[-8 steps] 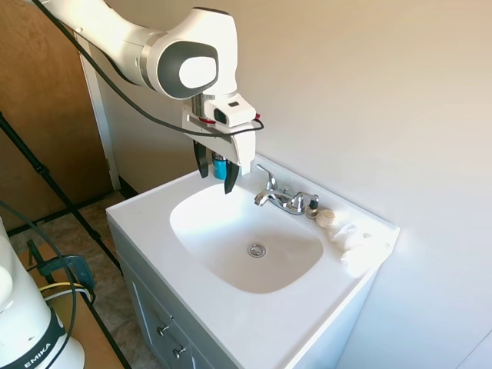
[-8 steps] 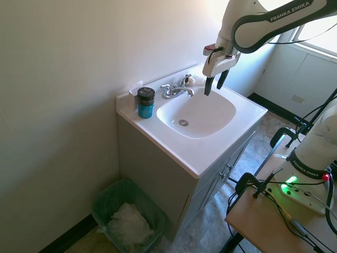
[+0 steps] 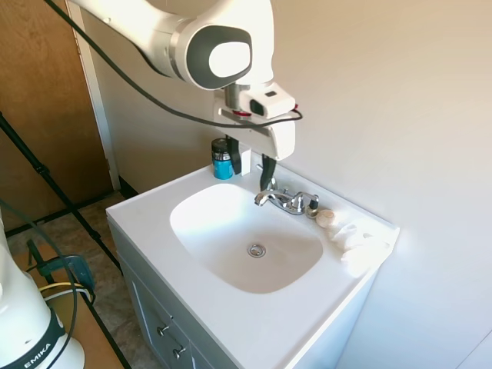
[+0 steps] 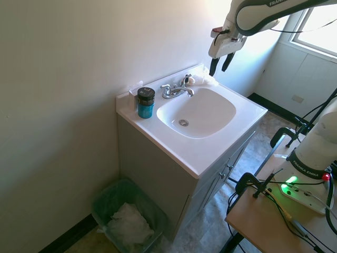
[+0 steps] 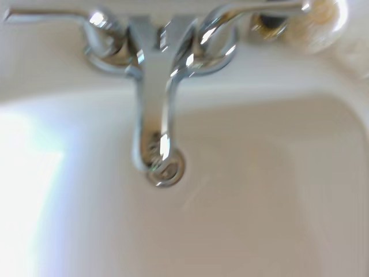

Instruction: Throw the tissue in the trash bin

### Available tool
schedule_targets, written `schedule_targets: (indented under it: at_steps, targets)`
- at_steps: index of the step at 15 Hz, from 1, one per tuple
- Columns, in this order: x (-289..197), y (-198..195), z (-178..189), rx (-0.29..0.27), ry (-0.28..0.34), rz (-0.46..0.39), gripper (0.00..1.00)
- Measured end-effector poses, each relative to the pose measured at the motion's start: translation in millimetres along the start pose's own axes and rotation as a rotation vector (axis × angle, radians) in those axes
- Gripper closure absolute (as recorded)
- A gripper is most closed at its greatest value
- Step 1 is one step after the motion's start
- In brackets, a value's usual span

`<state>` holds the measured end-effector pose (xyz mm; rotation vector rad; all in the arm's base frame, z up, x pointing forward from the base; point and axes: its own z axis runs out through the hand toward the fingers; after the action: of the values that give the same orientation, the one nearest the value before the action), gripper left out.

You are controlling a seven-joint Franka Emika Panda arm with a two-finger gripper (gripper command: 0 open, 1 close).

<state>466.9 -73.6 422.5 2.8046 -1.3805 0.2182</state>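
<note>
Change: the white arm's black two-finger pincer [image 3: 256,167] is rising and travelling along the white vanity bench [image 3: 192,307] from over the oval basin [image 3: 231,231] toward the back edge, and is now hanging above the chrome faucet [image 3: 283,200].
Pincer: fingers spread apart, holding nothing.
Tissue: the white crumpled paper wad [image 3: 355,240] is lying at the bench's far back corner, just beside the small beige ribbed lump [image 3: 327,218]; in the second exterior view glare is washing it out, so its outline there is probably only partly readable.
Bin: the green mesh trash bin [image 4: 129,213] is standing on the floor beside the vanity, well apart from the tissue.
Meaning: the approach is closing in; grasping is not yet done.
Bystander: a blue jar with a black lid [image 3: 222,159] is sitting at the opposite back corner.
</note>
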Motion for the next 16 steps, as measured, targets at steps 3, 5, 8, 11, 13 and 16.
schedule_targets:
  at_steps: [3,5,8,11,13,16]
  targets:
    - [53,1,4,-0.005,0.025,0.06,0.0]
    - [85,5,17,-0.019,0.024,0.119,0.0]
    - [127,13,49,-0.053,0.008,0.184,0.0]
    - [154,12,85,-0.076,-0.02,0.23,0.0]
    - [167,10,105,-0.093,-0.03,0.25,0.0]
    - [184,10,131,-0.111,-0.039,0.281,0.0]
